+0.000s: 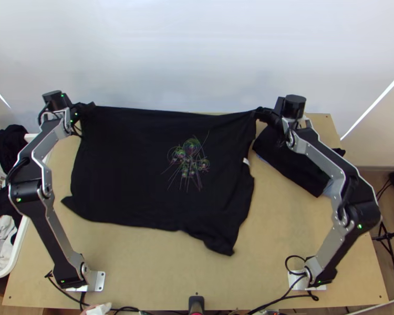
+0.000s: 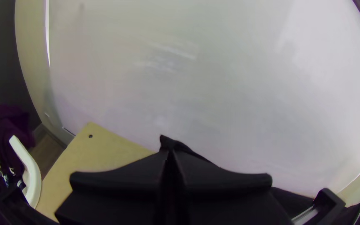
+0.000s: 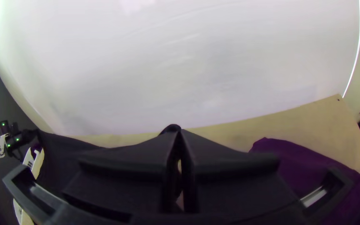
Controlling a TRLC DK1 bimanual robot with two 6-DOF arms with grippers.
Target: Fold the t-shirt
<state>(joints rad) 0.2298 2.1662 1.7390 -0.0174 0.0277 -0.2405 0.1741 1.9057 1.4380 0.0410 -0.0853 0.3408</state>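
Observation:
The black t-shirt hangs stretched between both grippers, its printed flowers facing up and its lower part lying on the table, with a bunched corner nearest the front. At its far left corner my left gripper is shut on the cloth; in the left wrist view a black tip of fabric pokes out past the left gripper. My right gripper pinches the far right corner. A small dark bit of cloth shows beyond the tips of the right gripper in the right wrist view.
Folded dark clothes lie on the table beneath the right arm. A white basket with black and white garments stands off the left edge. Bare wooden table shows in front of the shirt.

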